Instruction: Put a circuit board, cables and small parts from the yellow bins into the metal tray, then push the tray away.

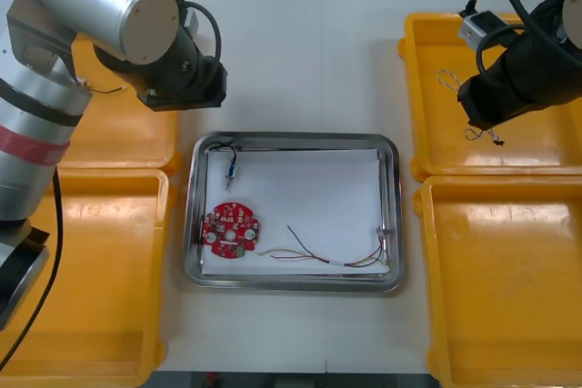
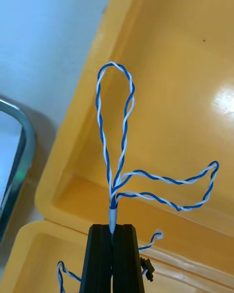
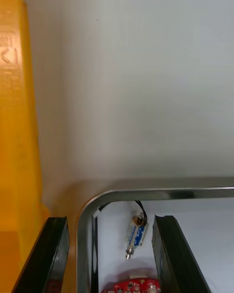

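Cable (image 2: 114, 198), pinched in closed right gripper (image 2: 113, 228)

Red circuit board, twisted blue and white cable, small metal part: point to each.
red circuit board (image 1: 231, 230): front view, board's middle.
twisted blue and white cable (image 2: 113, 210): right wrist view, gathered end under the loops.
small metal part (image 3: 137, 234): left wrist view, its body.

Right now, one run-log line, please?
right claw: shut on twisted blue and white cable, over far right yellow bin | left claw: open, over metal tray corner | tray: round red circuit board inside
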`<action>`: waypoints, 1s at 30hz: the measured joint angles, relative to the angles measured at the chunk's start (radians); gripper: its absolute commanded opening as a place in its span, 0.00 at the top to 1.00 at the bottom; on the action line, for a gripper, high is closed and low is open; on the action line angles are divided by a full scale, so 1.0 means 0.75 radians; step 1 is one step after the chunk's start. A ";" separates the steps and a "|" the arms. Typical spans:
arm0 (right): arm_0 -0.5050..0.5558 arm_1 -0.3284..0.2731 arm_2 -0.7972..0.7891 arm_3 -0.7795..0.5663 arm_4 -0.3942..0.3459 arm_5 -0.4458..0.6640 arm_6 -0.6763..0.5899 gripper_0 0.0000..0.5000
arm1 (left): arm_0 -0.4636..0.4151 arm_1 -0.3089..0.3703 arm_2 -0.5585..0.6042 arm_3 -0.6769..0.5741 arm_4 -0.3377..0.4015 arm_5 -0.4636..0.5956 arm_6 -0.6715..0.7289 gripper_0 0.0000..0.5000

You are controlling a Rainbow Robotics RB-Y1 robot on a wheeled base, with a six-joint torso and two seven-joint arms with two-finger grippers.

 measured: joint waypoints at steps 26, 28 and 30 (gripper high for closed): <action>0.000 -0.070 0.388 -0.274 -0.122 -0.146 0.108 1.00 | -0.006 0.284 0.215 0.235 0.108 0.055 -0.146 0.00; 0.000 -0.071 0.419 -0.282 -0.130 -0.180 0.201 1.00 | -0.009 0.303 0.215 0.275 0.092 0.055 -0.146 0.00; 0.000 -0.072 0.451 -0.284 -0.136 -0.212 0.270 1.00 | -0.009 0.312 0.220 0.304 0.053 0.055 -0.146 0.00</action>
